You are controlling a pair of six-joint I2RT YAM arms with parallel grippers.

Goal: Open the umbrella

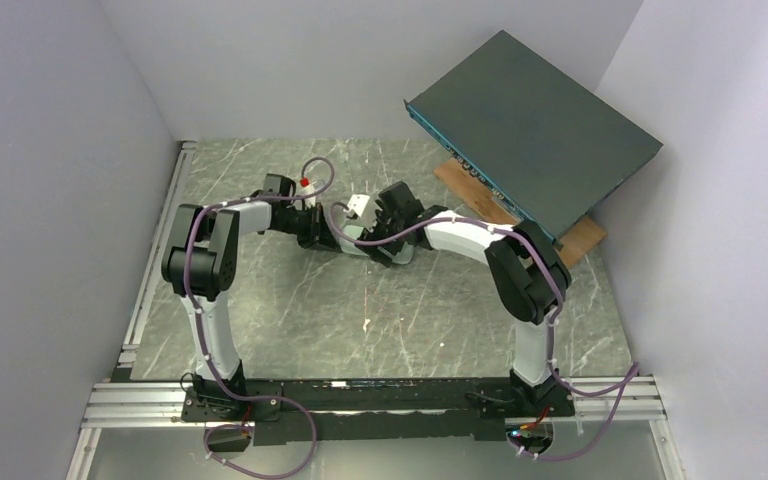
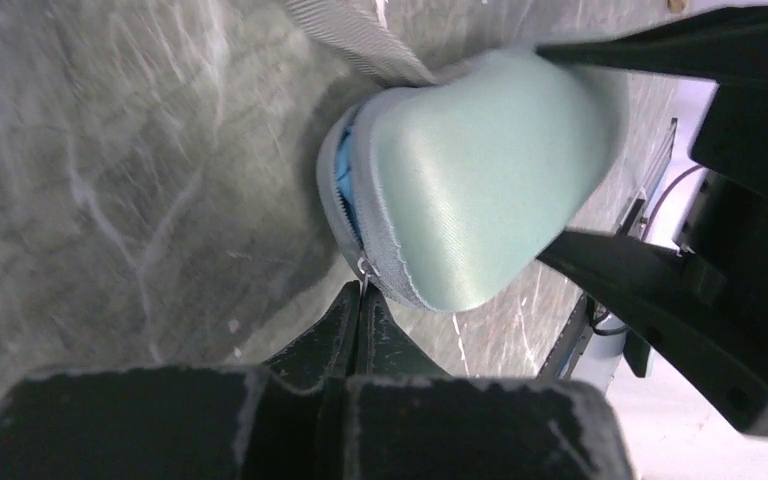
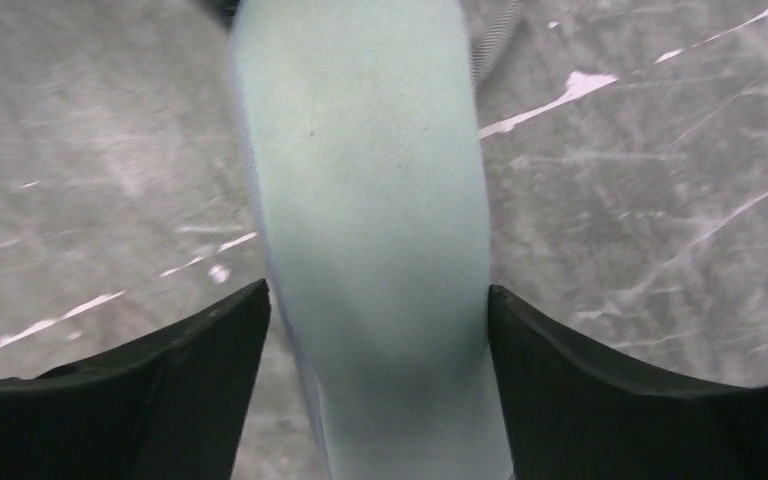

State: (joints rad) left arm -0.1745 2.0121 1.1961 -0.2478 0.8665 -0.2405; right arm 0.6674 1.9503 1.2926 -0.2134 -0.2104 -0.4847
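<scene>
Pale green case (image 2: 480, 170) shows sky-blue umbrella (image 2: 346, 178); table (image 2: 110, 200) grey, white-veined.

Shows only a blue sliver of umbrella (image 2: 346, 172) through the zip (image 2: 332, 205) of the case (image 2: 470, 170); crops both case ends in right wrist view.

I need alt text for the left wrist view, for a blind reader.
The shut left gripper pinches the zipper pull of a pale green hard case, its zip partly open onto blue fabric. The right gripper is open around the case.

case (image 3: 360, 150) between open right fingers (image 3: 377, 295) | left hand (image 2: 361, 297) at its zipper (image 2: 365, 268)
</scene>
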